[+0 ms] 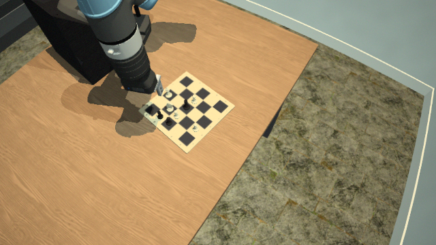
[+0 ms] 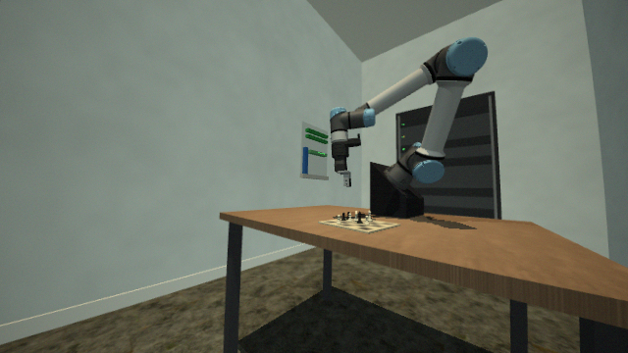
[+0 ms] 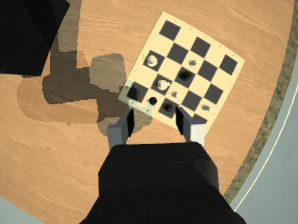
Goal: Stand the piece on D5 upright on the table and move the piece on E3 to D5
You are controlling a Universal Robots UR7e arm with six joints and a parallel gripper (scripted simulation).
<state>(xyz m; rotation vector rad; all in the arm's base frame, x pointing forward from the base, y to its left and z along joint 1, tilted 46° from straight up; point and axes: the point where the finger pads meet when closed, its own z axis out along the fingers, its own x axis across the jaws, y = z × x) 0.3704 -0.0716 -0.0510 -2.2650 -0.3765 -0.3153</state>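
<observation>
The chessboard [image 1: 187, 149] [image 2: 369, 230] [image 3: 164, 17] lies on the table; its edge labels are too small to read, so I cannot tell which pieces are on D5 and E3. A tall black piece [image 1: 186, 105] [image 3: 185, 75] stands on the middle square. Two more black pieces stand near the left edge, one [image 1: 159, 115] [image 3: 153, 100] on a light square and one [image 1: 168, 121] [image 3: 168, 107] on a dark square. Several white pieces stand around them, among them one [image 1: 168, 94] [image 3: 152, 61] near the arm's side. My gripper [image 1: 159, 91] [image 2: 347, 181] [image 3: 154, 116] is open and empty, high above the table.
The other white pieces include a small one [image 1: 194, 100] [image 3: 193, 63] beyond the middle and another [image 1: 195, 128] [image 3: 206, 107] near the far edge. Neighbouring pieces stand close together. The robot's black pedestal [image 1: 82, 58] [image 2: 392, 196] is behind the board. The arm's shadow crosses the board's left corner.
</observation>
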